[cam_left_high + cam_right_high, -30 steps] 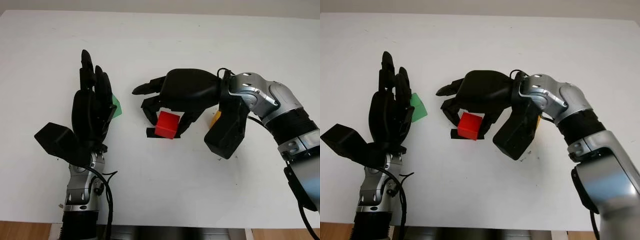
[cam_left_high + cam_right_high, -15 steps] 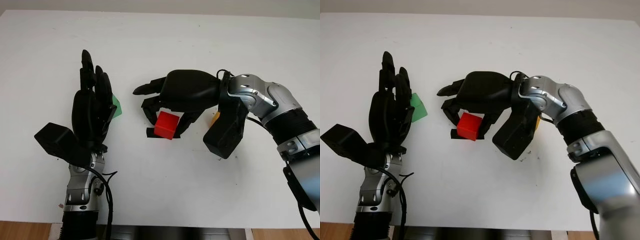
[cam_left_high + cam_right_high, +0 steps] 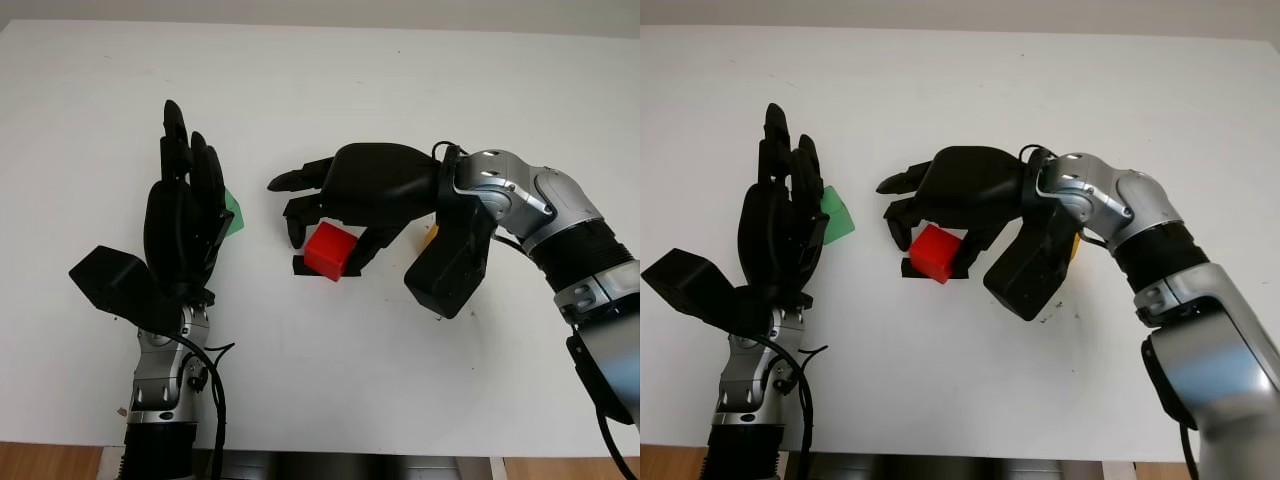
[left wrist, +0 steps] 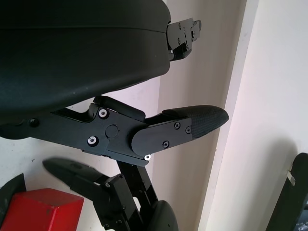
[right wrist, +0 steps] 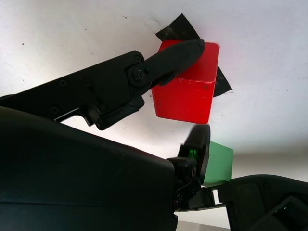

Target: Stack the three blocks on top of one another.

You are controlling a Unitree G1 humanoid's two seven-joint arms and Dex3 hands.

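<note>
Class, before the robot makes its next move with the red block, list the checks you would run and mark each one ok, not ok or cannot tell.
1. Right hand has fingers around the red block: ok; one finger lies across its top.
2. Red block lifted off the black tape mark: cannot tell.
3. Green block free to serve as base: not ok; the left hand, open, stands right beside it.
4. Orange block reachable: cannot tell; the right wrist mostly hides it.
5. Any stack begun: not ok; all three blocks sit apart.
</note>
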